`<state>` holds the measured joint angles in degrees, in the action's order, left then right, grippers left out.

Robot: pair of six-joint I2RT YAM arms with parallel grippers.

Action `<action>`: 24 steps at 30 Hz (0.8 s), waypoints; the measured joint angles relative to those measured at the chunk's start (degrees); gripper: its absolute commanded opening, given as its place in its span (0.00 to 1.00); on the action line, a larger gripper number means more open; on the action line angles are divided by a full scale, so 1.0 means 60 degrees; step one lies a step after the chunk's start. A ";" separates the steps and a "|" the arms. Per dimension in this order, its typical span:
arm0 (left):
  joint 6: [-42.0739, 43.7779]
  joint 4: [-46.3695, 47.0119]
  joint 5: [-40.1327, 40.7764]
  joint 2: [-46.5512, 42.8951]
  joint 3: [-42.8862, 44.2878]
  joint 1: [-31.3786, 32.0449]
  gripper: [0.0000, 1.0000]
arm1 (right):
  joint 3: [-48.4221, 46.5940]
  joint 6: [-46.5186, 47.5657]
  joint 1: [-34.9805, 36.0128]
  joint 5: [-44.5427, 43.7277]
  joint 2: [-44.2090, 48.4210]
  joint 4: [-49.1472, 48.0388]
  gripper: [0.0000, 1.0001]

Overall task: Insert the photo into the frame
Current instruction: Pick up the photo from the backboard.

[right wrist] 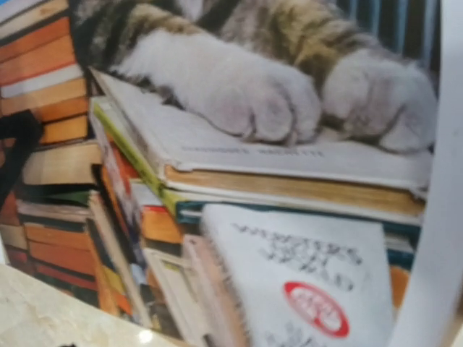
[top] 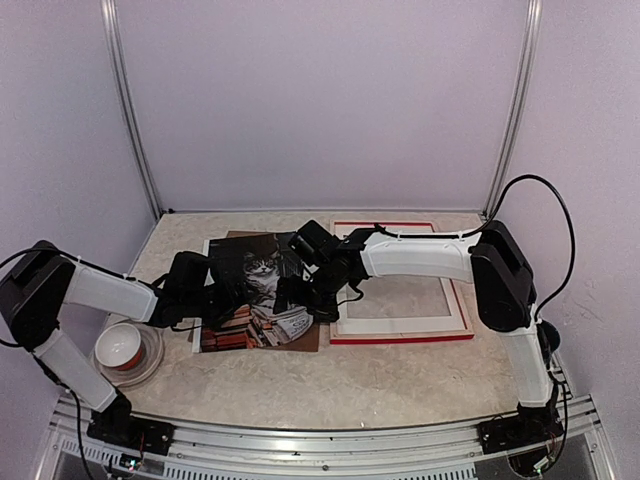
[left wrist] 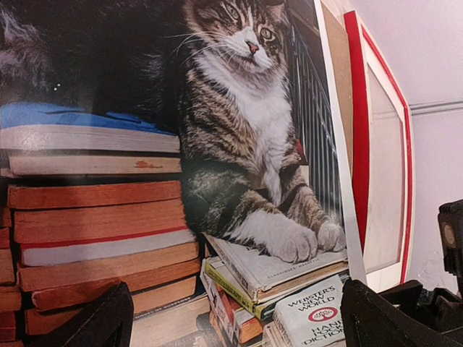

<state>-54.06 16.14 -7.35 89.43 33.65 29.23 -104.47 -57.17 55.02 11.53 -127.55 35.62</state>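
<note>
The photo (top: 262, 275) of a tabby cat on stacked books lies left of centre on the table, on a brown backing board (top: 310, 340). It fills the left wrist view (left wrist: 239, 108) and the blurred right wrist view (right wrist: 253, 144). The frame (top: 400, 338), with red edges and a pale inner border, lies flat just right of the photo, and its red edge (left wrist: 359, 144) shows past the print's white border. My left gripper (top: 222, 300) hovers low over the photo's left half, open (left wrist: 239, 329), with nothing between its fingertips (left wrist: 101, 322). My right gripper (top: 312, 295) is open over the photo's right edge; its fingers are out of its own view.
A red bowl (top: 125, 345) with a white inside sits on a clear plate at the near left, beside the left arm. The right arm (top: 420, 255) stretches across the frame. Part of the right arm's black gripper (left wrist: 448, 267) shows at the right of the left wrist view.
</note>
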 measured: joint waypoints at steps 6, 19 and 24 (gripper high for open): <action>0.0004 0.0004 -0.0029 0.0000 -0.0004 0.0000 0.99 | 0.1231 -0.0248 -0.0164 0.0412 0.0146 -0.0998 0.92; 0.0000 0.0015 -0.0036 0.0000 -0.0004 0.0004 0.99 | 0.4124 -0.0903 -0.0641 0.1504 0.1151 -0.4849 0.67; 0.0000 0.0022 -0.0040 0.0000 -0.0022 0.0004 0.99 | 0.4601 -0.0962 -0.0732 0.1588 0.1202 -0.5654 0.38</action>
<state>-54.06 16.27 -7.60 89.43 33.52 29.26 -76.86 -62.94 50.63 21.06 -120.33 1.69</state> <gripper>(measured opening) 0.989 0.552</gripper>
